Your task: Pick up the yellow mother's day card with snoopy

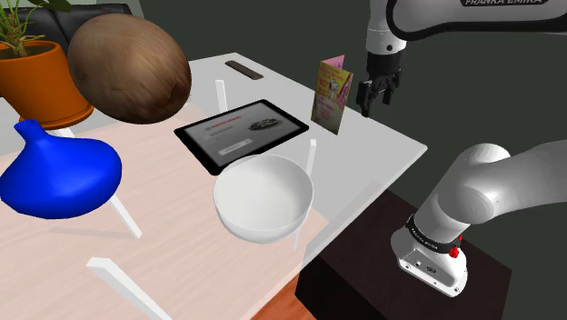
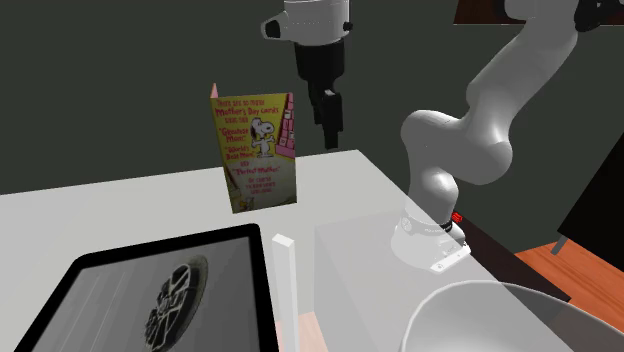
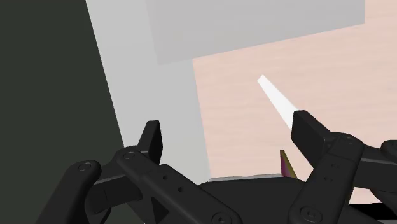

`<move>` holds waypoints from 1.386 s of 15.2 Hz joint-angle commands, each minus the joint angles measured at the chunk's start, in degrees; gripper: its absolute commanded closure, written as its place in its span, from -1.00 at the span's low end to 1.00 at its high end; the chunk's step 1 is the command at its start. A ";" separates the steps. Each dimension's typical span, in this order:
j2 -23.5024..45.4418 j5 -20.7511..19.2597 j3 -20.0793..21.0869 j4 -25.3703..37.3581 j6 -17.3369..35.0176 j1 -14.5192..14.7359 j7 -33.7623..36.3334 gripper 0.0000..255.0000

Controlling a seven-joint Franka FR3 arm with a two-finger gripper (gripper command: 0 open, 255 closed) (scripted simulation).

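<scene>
The yellow card (image 1: 332,94) stands upright and folded near the far edge of the white table (image 1: 386,150), with a pink inner page. Its Snoopy front (image 2: 258,150) faces the second exterior view. My black gripper (image 1: 377,100) hangs just off the card toward the shoulder view's right, apart from it and pointing down. In the second exterior view the gripper (image 2: 328,118) is behind the card's right edge. In the wrist view the gripper (image 3: 230,133) is open with nothing between its fingers, and a thin edge of the card (image 3: 286,165) shows near one finger.
A black tablet (image 1: 241,135) lies in front of the card, with a white bowl (image 1: 263,198) nearer the front. A blue vase (image 1: 59,173), a large brown ball (image 1: 129,70) and an orange plant pot (image 1: 36,82) stand at the left. A small dark bar (image 1: 243,69) lies at the back.
</scene>
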 commanded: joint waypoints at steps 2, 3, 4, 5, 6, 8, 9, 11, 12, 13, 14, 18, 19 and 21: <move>1.93 0.16 0.33 2.38 -0.42 0.20 0.00 -1.00; 3.83 0.30 0.65 4.80 -0.90 0.38 0.00 -1.00; 5.73 0.41 0.97 7.26 -1.44 0.55 -0.01 -1.00; 7.61 0.51 1.30 9.76 -2.03 0.70 -0.02 -1.00; 9.49 0.59 1.62 12.31 -2.67 0.85 -0.03 -1.00; 13.25 0.69 2.27 17.57 -4.10 1.13 -0.05 -1.00; 15.15 0.71 2.60 20.28 -4.89 1.25 -0.06 -1.00; 18.97 0.69 3.27 25.91 -6.64 1.50 -0.07 -1.00; 20.92 0.64 3.61 28.84 -7.60 1.63 -0.07 -1.00; 22.89 0.56 3.96 31.85 -8.61 1.75 -0.07 -1.00; 23.13 0.55 4.00 32.22 -8.74 1.77 -0.07 -1.00; 22.33 0.65 3.94 28.34 -5.67 1.83 0.23 -1.00; 22.17 0.67 3.93 27.40 -4.91 1.84 0.30 -1.00; 21.79 0.71 3.91 25.06 -2.94 1.87 0.49 -1.00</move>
